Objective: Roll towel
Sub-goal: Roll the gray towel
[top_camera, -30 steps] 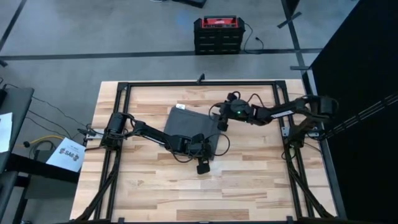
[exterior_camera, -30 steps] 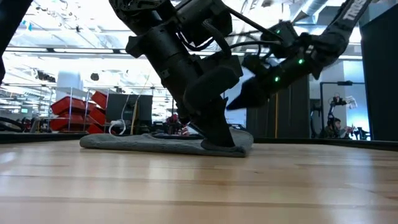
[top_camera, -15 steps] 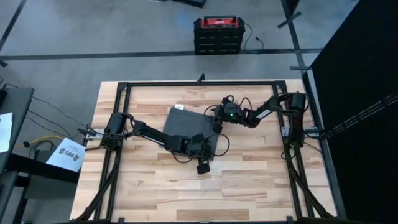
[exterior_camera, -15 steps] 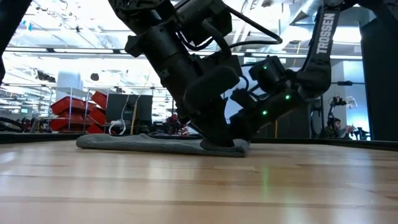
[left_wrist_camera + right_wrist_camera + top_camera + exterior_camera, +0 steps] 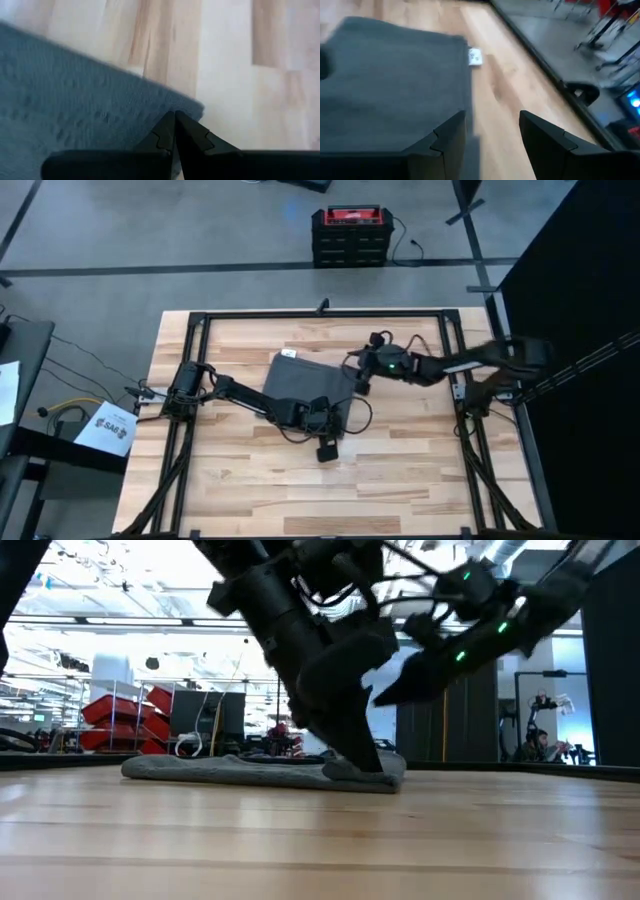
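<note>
The dark grey towel (image 5: 303,383) lies flat on the wooden table, its small white tag (image 5: 475,56) at the far edge. My left gripper (image 5: 174,131) is shut, and its tips stand on the towel beside the near right corner (image 5: 196,107). In the low view it slants down onto the cloth (image 5: 362,762). My right gripper (image 5: 492,137) is open. It hovers over the towel's right edge (image 5: 352,380), raised clear of the cloth (image 5: 385,695), and touches nothing. My left gripper rests its shut fingertips (image 5: 167,127) on the towel's top, just inside the near right corner (image 5: 190,107). It comes from above, slanting in from the table's left. The towel lies flat under it. Whether any cloth sits between the fingers, I cannot tell.
A black frame rail (image 5: 320,314) runs around the tabletop, with uprights at both sides. A red and black box (image 5: 349,235) stands on the floor beyond the far edge. Bare wood (image 5: 320,480) stretches toward the near edge.
My right gripper dipped down to the towel's right edge, then rose again and drew back a little toward the table's right, staying open.
</note>
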Available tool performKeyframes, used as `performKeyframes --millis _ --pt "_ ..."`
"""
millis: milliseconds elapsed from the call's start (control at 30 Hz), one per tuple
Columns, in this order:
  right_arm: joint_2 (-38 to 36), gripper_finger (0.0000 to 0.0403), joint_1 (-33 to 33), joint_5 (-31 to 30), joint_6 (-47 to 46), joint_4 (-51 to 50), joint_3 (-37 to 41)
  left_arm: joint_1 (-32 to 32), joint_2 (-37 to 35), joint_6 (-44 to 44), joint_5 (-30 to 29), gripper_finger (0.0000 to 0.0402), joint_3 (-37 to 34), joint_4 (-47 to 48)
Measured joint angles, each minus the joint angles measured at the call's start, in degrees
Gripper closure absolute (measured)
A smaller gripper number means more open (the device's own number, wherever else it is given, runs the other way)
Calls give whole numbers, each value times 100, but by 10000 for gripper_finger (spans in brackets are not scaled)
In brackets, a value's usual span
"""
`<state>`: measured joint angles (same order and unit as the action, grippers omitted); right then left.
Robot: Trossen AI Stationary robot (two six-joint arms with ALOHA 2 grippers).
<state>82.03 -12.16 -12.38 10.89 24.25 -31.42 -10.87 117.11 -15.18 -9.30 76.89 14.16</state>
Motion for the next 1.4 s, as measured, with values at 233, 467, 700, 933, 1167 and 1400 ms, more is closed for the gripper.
performKeyframes --millis 233,467,700,933,1167,1400 --pt "-961 232 802 28 -1193 -2552 28 28 -421 1241 -42 402 578 626" --pt "-280 232 1534 55 -1519 -2473 221 826 -447 2384 37 402 230 1208" --pt "562 232 1638 56 -1646 -1754 219 1525 -445 3212 1203 402 -397 132" --pt "928 232 1592 52 -2458 -1530 197 1785 -817 3638 1218 402 -420 243" --pt "1005 232 1609 26 -2460 -1228 208 1996 -534 3979 1805 402 -663 -763" --pt "1007 232 1637 5 -2634 -1253 209 1998 -583 3878 1665 360 -581 -431"
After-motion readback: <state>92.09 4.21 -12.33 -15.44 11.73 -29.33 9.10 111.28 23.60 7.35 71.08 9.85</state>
